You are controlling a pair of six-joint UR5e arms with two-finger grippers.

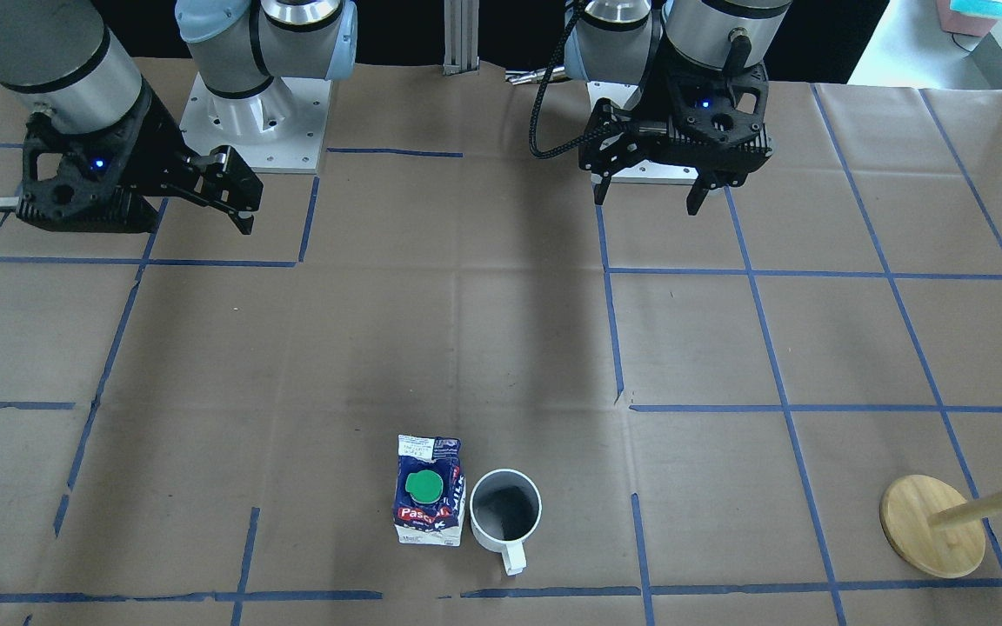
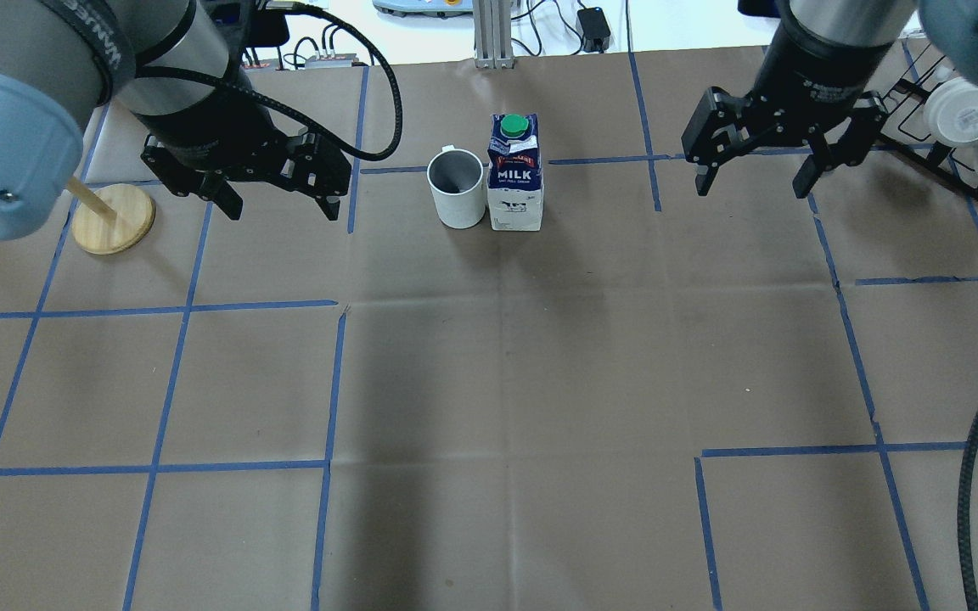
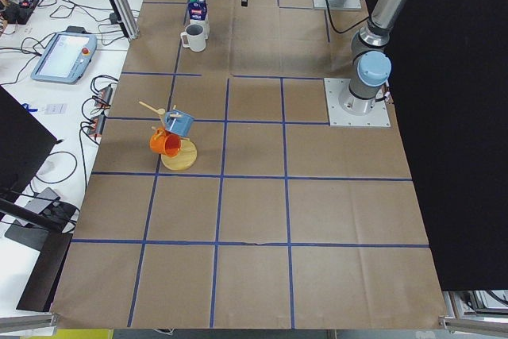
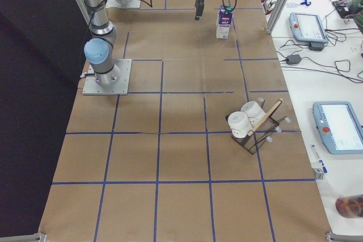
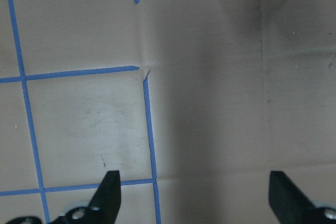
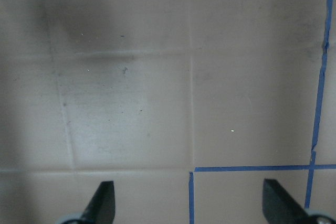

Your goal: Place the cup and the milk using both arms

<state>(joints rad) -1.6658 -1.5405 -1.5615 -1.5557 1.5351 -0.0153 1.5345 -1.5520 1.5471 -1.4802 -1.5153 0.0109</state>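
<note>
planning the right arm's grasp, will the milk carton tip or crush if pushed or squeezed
The milk stands tall on a small base, so a push near its green cap would probably tip it, perhaps onto the cup beside it. Its top looks rumpled, so a hard squeeze likely dents it.

Milk carton [image 2: 515, 182]: white "MILK" on side; red label reads "Pasc…".
</note>
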